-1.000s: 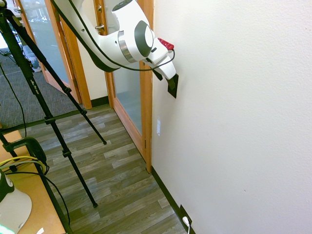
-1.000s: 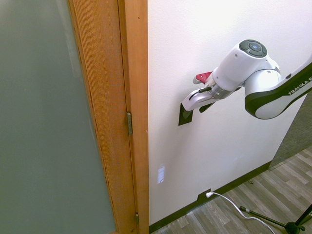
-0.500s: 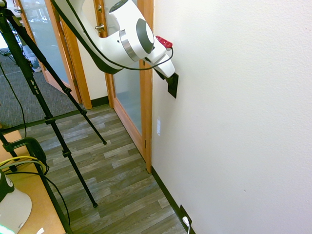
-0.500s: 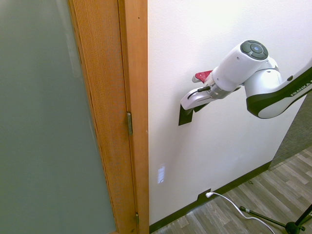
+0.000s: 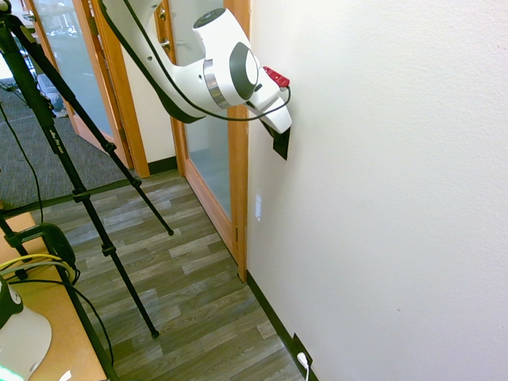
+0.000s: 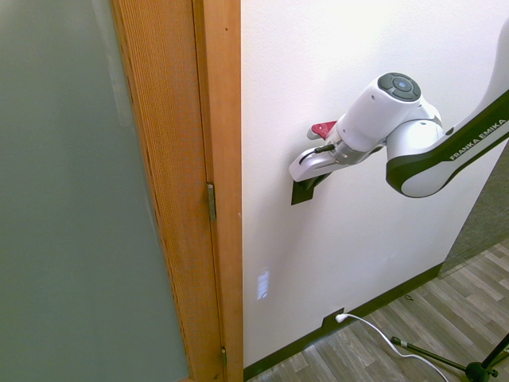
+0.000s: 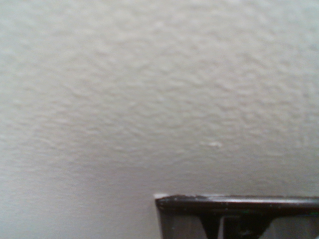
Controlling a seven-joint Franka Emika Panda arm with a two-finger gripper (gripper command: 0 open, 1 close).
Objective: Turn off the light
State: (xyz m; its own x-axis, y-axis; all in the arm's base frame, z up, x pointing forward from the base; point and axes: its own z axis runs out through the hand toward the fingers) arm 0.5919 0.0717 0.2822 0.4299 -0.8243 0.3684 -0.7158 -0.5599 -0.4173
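Observation:
The light's switch [image 5: 280, 146] is a small matte black upright plate on the white wall, just beside the wooden door frame. It also shows in the second exterior view as the switch [image 6: 301, 193]. My gripper [image 5: 279, 132] is pressed up to the wall over the plate's upper part, so only the lower half shows below the gripper [image 6: 308, 178]. The white hand points steeply down, with a red tab on its top. In the wrist view, textured wall fills the picture and the switch's [image 7: 239, 211] dark edge shows.
A wooden door frame [image 6: 216, 159] with frosted glass [image 6: 71, 199] stands right beside the switch. Low on the wall is a black outlet plate with a white plug [image 6: 337, 319], also visible as the outlet plate [image 5: 301, 354]. Wood-look flooring [image 5: 190, 278] lies below.
The hand has closed in on the wall and shifted slightly toward the door frame. It now covers more of the switch plate than a second ago.

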